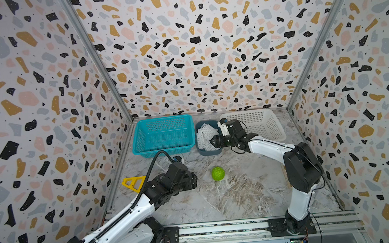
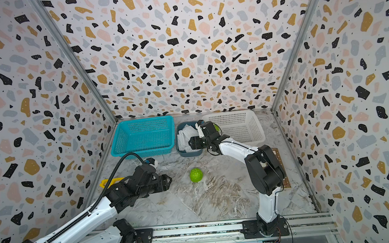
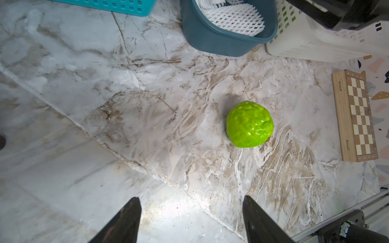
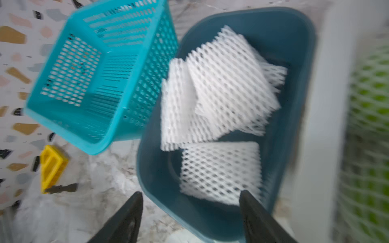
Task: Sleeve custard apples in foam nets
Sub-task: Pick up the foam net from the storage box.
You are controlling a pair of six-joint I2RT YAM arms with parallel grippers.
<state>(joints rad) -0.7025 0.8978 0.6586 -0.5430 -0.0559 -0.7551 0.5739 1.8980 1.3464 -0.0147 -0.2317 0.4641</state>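
Note:
One bright green bumpy custard apple (image 1: 218, 173) (image 2: 196, 175) (image 3: 249, 124) lies bare on the marble table. My left gripper (image 1: 195, 180) (image 3: 190, 198) hovers open to its left, apart from it, nothing between the fingers. White foam nets (image 1: 205, 135) (image 4: 221, 94) lie piled in a dark blue tub (image 1: 209, 152) (image 4: 273, 31). My right gripper (image 1: 211, 141) (image 4: 190, 193) is open over the tub's near end, holding nothing. More green custard apple (image 2: 217, 126) (image 4: 374, 94) shows through the wall of the white basket.
A teal basket (image 1: 138, 140) stands left of the tub and a white perforated basket (image 1: 276, 130) right of it, both along the back wall. A yellow plastic triangle (image 1: 132, 183) lies by the left wall. A folded wooden chessboard (image 3: 355, 115) lies by the right wall.

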